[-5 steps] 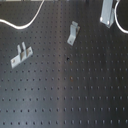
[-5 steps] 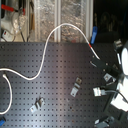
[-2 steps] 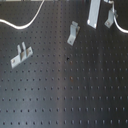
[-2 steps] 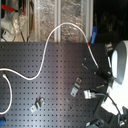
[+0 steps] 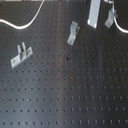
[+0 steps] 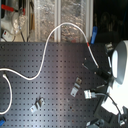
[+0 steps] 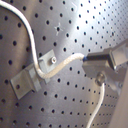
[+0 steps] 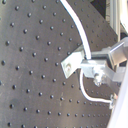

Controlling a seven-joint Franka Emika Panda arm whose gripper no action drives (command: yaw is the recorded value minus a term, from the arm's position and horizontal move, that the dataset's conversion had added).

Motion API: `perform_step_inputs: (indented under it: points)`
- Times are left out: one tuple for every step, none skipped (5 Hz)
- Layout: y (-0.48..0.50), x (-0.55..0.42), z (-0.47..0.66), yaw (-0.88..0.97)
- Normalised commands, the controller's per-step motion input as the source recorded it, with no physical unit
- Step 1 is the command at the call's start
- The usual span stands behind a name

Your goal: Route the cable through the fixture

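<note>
Your gripper (image 7: 91,60) is clamping down on the cable (image 7: 60,65): in the first wrist view the white cord is running straight into the silvery fingers (image 7: 107,57) and looping out again beneath them. Just beside the fingertips the cable is draping over a bolted metal piece (image 7: 27,80), the fixture. In the first exterior view the gripper is hanging at the far edge of the board (image 5: 65,95), with cable trailing off toward the first exterior view's right. The fixture (image 5: 73,34) is sitting on the board just right of the gripper, with the cable over it. In the second exterior view the cable is sweeping from the second exterior view's left up in a big arch and dropping toward the white arm (image 6: 120,62).
</note>
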Motion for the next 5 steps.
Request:
perform_step_inputs:
  points:
    - [-0.347,-0.337,0.03,-0.04]
    - [-0.030,-0.017,0.00,0.00]
    - [-0.111,-0.302,-0.01,0.00]
    - [-0.057,-0.442,-0.01,0.00]
    - [0.010,-0.017,0.00,0.00]
